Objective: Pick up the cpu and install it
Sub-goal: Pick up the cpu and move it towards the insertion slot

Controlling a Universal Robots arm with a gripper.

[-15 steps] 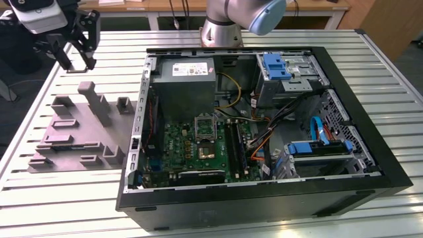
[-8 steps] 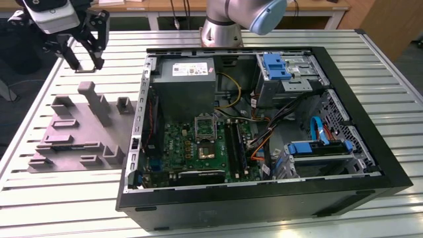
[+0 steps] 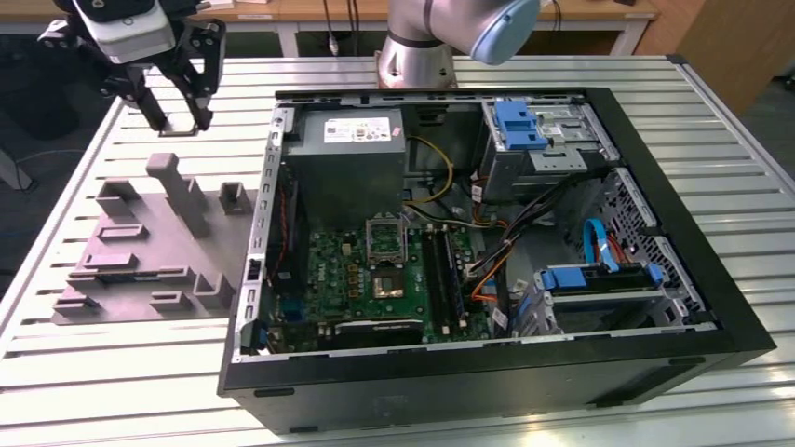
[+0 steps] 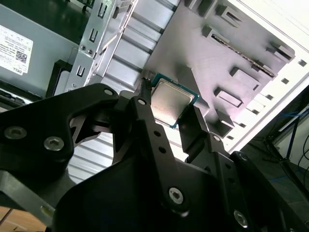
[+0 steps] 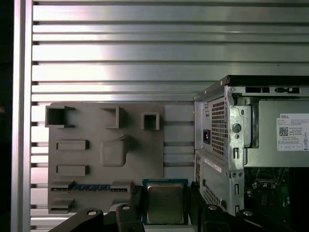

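- A slatted metal table (image 3: 125,372) carries everything; desks and cables stand behind it.
- Nearest the wrist cameras, the gripper (image 5: 165,207) has its two dark fingers (image 4: 150,126) closed partway, pinching the cpu (image 5: 165,202) by two opposite edges.
- The cpu is a thin square with a silvery top and a blue-green rim. It hangs clear in the air and touches nothing but the fingers.
- It is likely light and stiff. Its smooth metal top probably offers little friction, and its underside is probably delicate.
- The edges therefore look the right place to hold it. The grip is narrow, so the chip could tilt or slip if knocked.
- Below lies the grey moulded tray (image 3: 137,251), with raised blocks and empty pockets.
- In the exterior view the gripper hovers above the tray's far end, to the left of the open computer case (image 3: 497,372).
- Farther off, inside the case, the green circuit board (image 3: 372,270) shows its metal socket frame (image 3: 385,237), well apart from the cpu.
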